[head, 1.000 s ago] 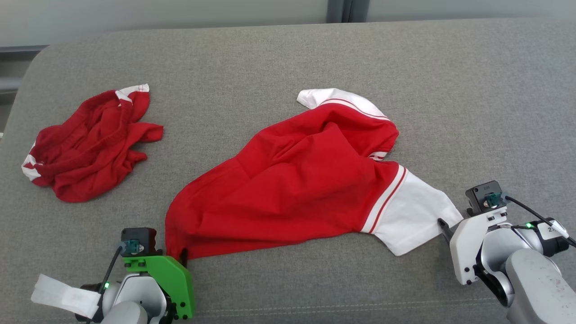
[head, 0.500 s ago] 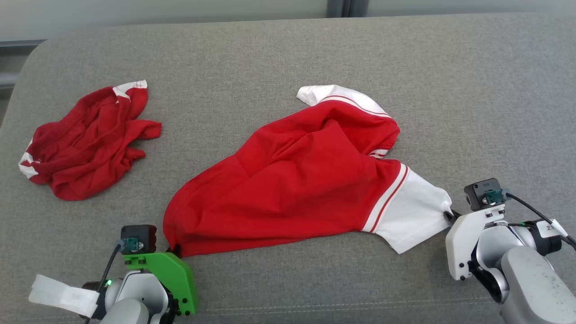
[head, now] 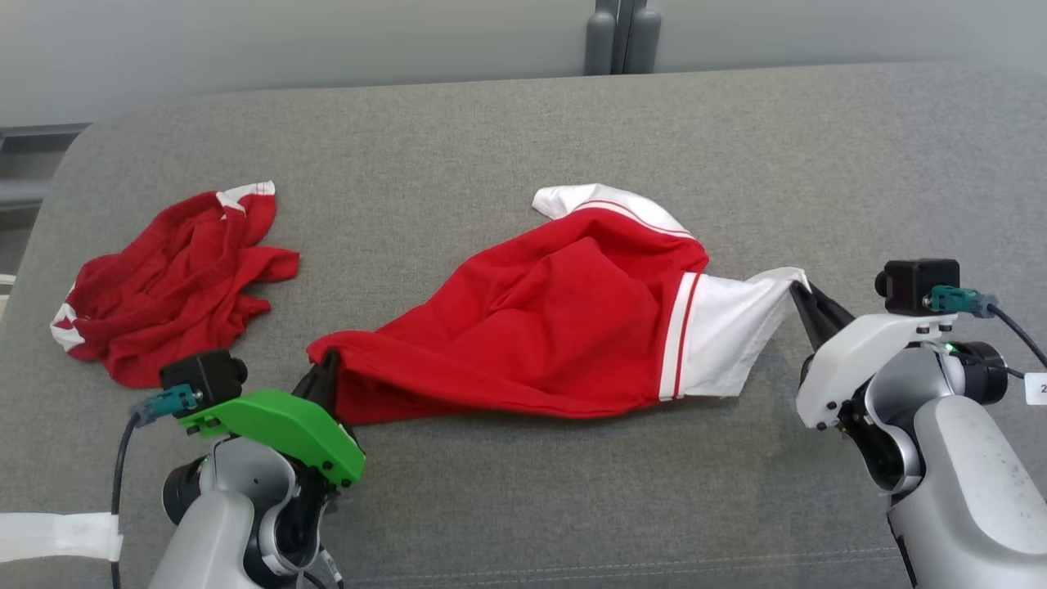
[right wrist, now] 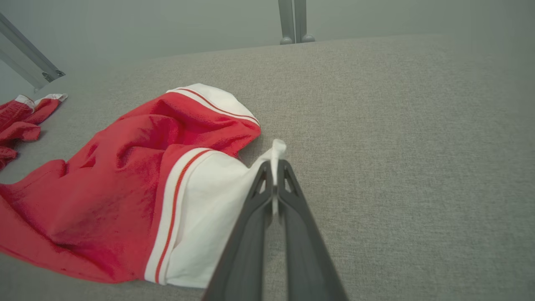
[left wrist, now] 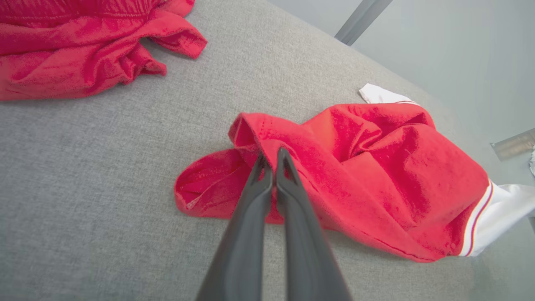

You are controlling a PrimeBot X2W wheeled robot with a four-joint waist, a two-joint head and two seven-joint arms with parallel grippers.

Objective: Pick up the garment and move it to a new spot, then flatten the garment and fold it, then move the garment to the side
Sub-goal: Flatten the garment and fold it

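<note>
Garment (head: 564, 327): clamped red hem between left gripper (head: 327, 366) jaws, white cuff edge between right gripper (head: 797, 288) jaws; saw open cushion (head: 818, 164) beyond both

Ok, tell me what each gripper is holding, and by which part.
Both hold the red-and-white shirt: the left gripper is shut on a red corner, the right gripper on the edge of its white sleeve.

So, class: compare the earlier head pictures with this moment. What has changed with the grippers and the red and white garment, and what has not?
Both grippers have closed on the garment: the left gripper on its red corner, the right gripper on its white edge, and both ends are now pulled up off the grey cushion. The crumpled red garment at the left lies as before.
</note>
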